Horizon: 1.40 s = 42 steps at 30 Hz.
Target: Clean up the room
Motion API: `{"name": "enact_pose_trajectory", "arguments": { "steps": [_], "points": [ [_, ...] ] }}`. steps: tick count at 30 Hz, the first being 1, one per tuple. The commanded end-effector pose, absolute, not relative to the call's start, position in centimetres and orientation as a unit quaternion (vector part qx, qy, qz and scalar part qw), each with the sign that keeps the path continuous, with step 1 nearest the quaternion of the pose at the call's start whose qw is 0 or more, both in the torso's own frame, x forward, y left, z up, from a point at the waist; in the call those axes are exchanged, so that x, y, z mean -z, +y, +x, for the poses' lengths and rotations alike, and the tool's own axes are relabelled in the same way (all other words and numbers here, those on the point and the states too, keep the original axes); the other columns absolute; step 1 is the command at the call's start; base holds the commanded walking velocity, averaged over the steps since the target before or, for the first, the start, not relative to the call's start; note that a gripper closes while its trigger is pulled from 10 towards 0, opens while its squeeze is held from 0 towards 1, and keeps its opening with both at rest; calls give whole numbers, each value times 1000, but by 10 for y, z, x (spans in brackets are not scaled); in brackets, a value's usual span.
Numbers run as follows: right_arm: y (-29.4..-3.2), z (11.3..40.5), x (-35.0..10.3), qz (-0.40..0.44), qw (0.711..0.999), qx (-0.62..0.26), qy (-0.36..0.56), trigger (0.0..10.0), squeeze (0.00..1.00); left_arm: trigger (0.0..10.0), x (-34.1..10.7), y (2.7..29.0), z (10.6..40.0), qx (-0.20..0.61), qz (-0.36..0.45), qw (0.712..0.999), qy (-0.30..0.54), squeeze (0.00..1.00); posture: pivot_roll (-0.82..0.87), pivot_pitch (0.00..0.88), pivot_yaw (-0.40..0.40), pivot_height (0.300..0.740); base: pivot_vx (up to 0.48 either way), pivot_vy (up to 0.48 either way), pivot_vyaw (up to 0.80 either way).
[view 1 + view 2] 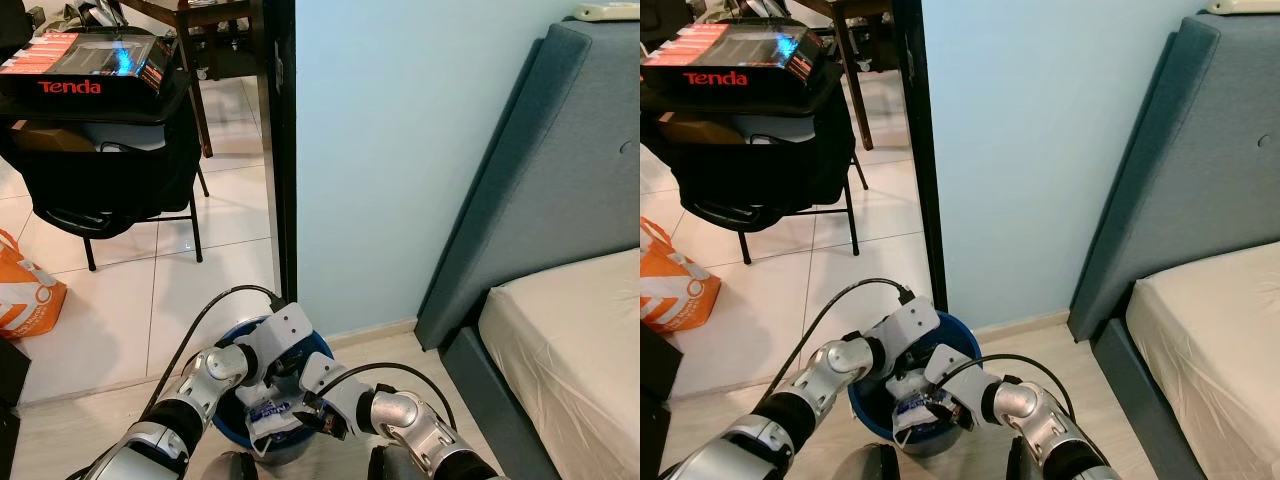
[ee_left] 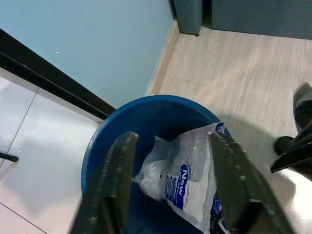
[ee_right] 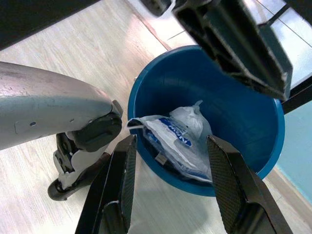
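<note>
Left wrist view: both tools, left tool [image 2: 173,183] and right tool [image 3: 168,183], gape over the blue bin [image 2: 146,109]; push the white packet [image 2: 187,180] fully below the rim at 2 o'clock.

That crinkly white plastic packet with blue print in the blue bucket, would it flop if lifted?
Probably floppy: the white plastic packet with blue print looks creased and slumps against the round blue plastic bucket wall. Likely light, since it appears thin. Its glossy film may slip.

bucket [image 2: 146,117]: glossy blue plastic | bag [image 2: 190,180]: crinkled white plastic | floor [image 2: 234,63]: matt pale wood
</note>
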State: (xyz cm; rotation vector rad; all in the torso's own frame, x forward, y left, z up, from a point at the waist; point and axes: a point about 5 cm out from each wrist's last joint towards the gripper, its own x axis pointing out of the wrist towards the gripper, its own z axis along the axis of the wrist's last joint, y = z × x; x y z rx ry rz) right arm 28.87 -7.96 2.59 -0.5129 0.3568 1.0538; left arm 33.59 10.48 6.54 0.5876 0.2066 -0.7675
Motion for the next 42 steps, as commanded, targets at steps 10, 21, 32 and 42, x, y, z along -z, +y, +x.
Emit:
{"name": "enact_pose_trajectory", "arguments": {
  "steps": [10,21,32,42],
  "points": [
    [-79,292,-25,-223,853,-444,161,10000,0,10000,-75,149,349,174,155,967,103,0,39,116,-2,614,0,0,0],
    [-102,317,-32,-146,945,-243,166,10000,0,10000,-40,209,315,-52,44,986,152,0,53,85,-30,614,0,0,0],
    [-108,321,-33,-146,952,-213,166,10000,0,10000,-28,197,281,-88,16,989,119,0,64,60,-89,614,0,0,0],
    [-105,315,-29,-119,953,-221,168,10000,0,10000,-32,185,277,-66,36,991,112,0,61,63,-76,619,0,0,0]
  ]
}}
